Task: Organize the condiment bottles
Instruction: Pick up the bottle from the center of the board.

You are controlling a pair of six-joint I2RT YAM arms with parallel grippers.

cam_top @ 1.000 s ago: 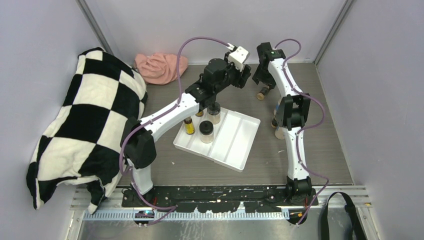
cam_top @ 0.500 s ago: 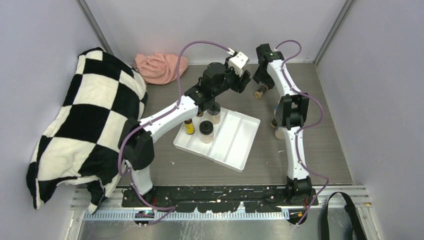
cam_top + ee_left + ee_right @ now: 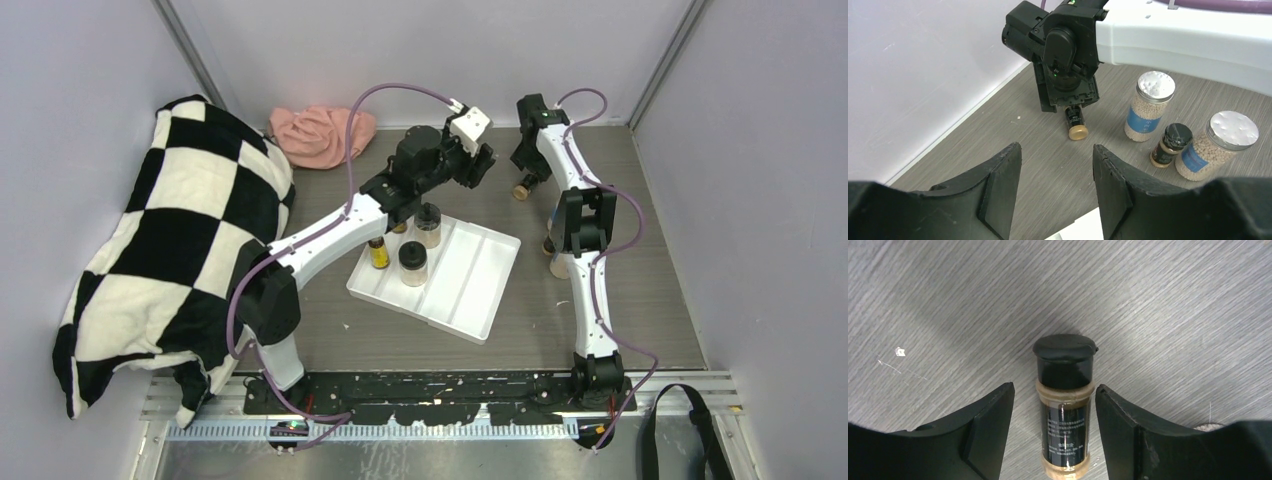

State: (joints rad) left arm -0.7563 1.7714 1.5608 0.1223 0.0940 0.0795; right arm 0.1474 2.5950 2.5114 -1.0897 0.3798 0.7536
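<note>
A tiny dark bottle (image 3: 1065, 410) with a black cap lies on its side on the table between my right gripper's (image 3: 1054, 388) open fingers, with a gap on each side. In the top view it (image 3: 521, 189) lies just below the right gripper (image 3: 525, 176). My left gripper (image 3: 1056, 150) is open and empty, hovering beyond the white tray's (image 3: 470, 285) far edge and facing the right gripper. Two clear silver-lidded shakers (image 3: 1149, 105) (image 3: 1220, 145) and an upright tiny dark bottle (image 3: 1170, 145) stand right of it. The tray holds two black-lidded beige jars (image 3: 412, 262) (image 3: 428, 222) and a yellow bottle (image 3: 378, 252).
A checkered black-and-white cloth (image 3: 170, 250) covers the left side. A pink cloth (image 3: 320, 135) lies at the back left. Grey walls close in the back and both sides. The right arm's elbow (image 3: 585, 220) partly hides the shakers in the top view.
My left gripper has drifted slightly left and toward the front. The right wrist has shifted a little over the lying dark bottle, which has not moved.
</note>
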